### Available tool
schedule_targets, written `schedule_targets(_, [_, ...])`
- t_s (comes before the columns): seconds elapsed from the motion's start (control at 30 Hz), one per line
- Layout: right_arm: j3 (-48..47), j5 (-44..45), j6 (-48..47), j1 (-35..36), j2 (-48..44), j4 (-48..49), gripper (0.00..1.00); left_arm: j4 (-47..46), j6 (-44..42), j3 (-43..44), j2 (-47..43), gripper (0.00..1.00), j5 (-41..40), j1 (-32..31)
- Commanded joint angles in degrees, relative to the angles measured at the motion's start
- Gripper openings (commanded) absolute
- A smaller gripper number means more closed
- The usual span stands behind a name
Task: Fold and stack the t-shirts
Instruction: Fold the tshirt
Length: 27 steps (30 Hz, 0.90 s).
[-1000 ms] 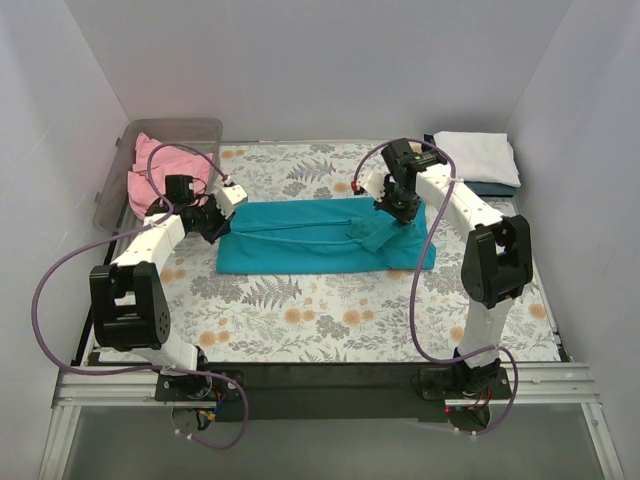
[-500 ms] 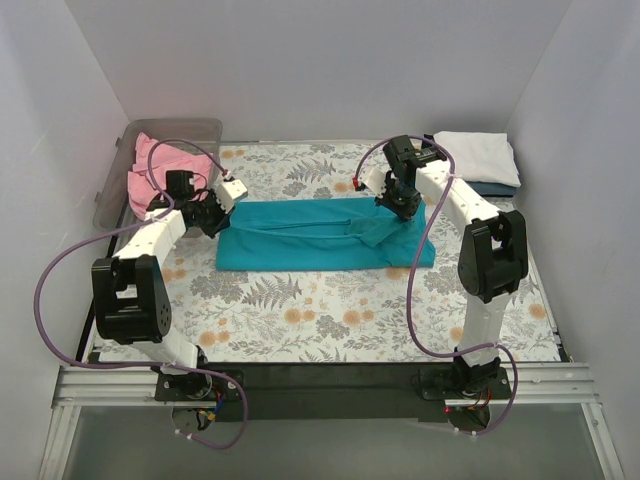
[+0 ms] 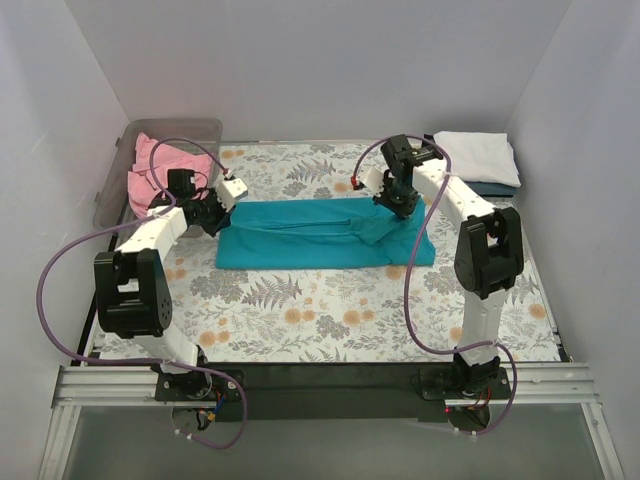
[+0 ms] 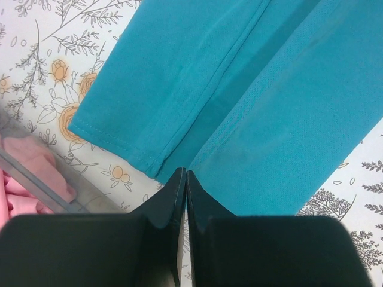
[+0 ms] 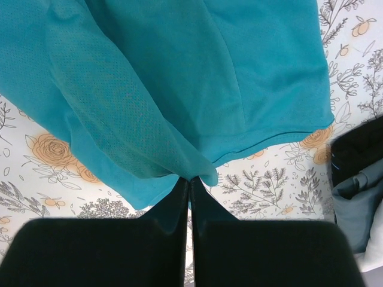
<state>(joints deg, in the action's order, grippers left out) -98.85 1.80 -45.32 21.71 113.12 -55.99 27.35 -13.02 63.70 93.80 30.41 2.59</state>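
The teal t-shirt (image 3: 320, 238) lies as a long band across the middle of the floral cloth. My left gripper (image 3: 213, 217) is at its left end, jaws shut on the shirt's edge (image 4: 239, 89). My right gripper (image 3: 397, 206) is near its right end, shut on a lifted fold of teal cloth (image 5: 149, 119) that drapes from the fingertips. A pink t-shirt (image 3: 155, 165) lies in the bin. A folded white t-shirt (image 3: 478, 155) sits on a dark grey-blue t-shirt (image 3: 497, 187) at the back right.
The clear plastic bin (image 3: 108, 205) stands at the back left, its wall (image 4: 42, 185) close beside my left gripper. The white and dark stack is just right of my right arm, and the dark shirt (image 5: 359, 191) shows in the right wrist view. White walls enclose the table.
Both grippers have moved a little toward the back of the table, still shut on the teal shirt, and the lifted fold at the right end has shifted back with them.
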Motion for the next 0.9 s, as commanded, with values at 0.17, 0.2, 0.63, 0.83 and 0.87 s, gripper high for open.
schedule_targets(0.17, [-5.20, 3.38, 1.63, -0.62, 3.95, 0.44, 0.10, -2.39, 3.69, 3.09, 3.22, 0.00, -1.14, 0.40])
schedule_targets(0.2, [-5.91, 3.73, 2.16, -0.71, 4.38, 0.53, 0.26, -2.74, 4.57, 3.62, 3.75, 0.02, -1.76, 0.31])
schedule_targets(0.63, [-0.58, -11.79, 12.09, -8.09, -4.39, -7.47, 0.62, 3.04, 14.95, -0.06, -8.19, 0.34, -0.45, 0.31])
schedule_targets(0.83, [7.08, -17.53, 15.43, -11.25, -4.05, -7.65, 0.58, 4.20, 17.23, -4.90, -9.16, 0.41, -1.67, 0.14])
schedule_targets(0.87, [7.35, -17.80, 15.70, -11.69, -3.53, -7.56, 0.57, 3.94, 17.58, -5.51, -8.55, 0.43, -2.02, -0.04])
